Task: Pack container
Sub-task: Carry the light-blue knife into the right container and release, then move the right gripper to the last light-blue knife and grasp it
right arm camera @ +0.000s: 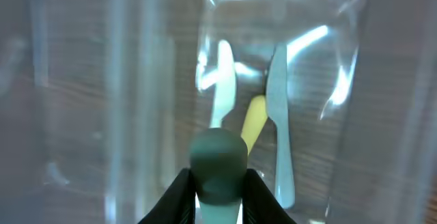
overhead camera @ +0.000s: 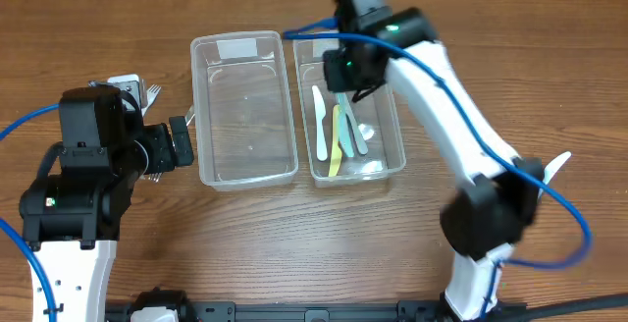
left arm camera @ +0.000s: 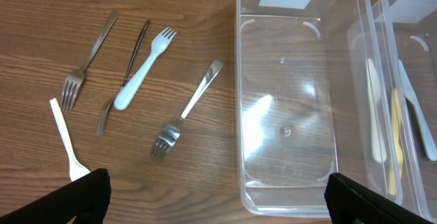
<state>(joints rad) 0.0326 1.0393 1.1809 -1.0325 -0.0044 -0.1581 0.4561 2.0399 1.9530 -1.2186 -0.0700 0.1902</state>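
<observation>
R claw (right arm camera: pixel 218 186) is pinched down on the rounded end of a green utensil (right arm camera: pixel 218 157). Both fingers (right arm camera: pixel 179 198) press its sides w/ no gap showing. Most of its length shows below the claw, in the shape of a knife. The claw hangs over the right container (overhead camera: pixel 363 175), above its far half, utensil pointing down into it.

On that container's floor lie a white knife (right arm camera: pixel 222 80), a yellow knife (right arm camera: pixel 254 121) and a pale blue knife (right arm camera: pixel 280 121). They lie lengthwise, side by side, yellow btwn the other two.

L claw (left arm camera: pixel 217 186) is spread wide, its fingers at the two bottom corners of the L wrist view. It grips nothing and touches nothing. It hovers over the bench (left arm camera: pixel 41 19) at the near-left corner of the left container (left arm camera: pixel 293 80), which is clear plastic w/ nothing inside and sits just beside the right container.

Forks lie loose on the bench left of the left container:
- a long metal fork (left arm camera: pixel 94 52) farthest left
- a thin metal fork (left arm camera: pixel 134 53)
- a pale blue plastic fork (left arm camera: pixel 142 70), its handle crossing the thin one
- a short metal fork (left arm camera: pixel 186 111), nearest the container wall but apart from it
- a white plastic fork (left arm camera: pixel 63 136), its head next to the L claw's left finger
</observation>
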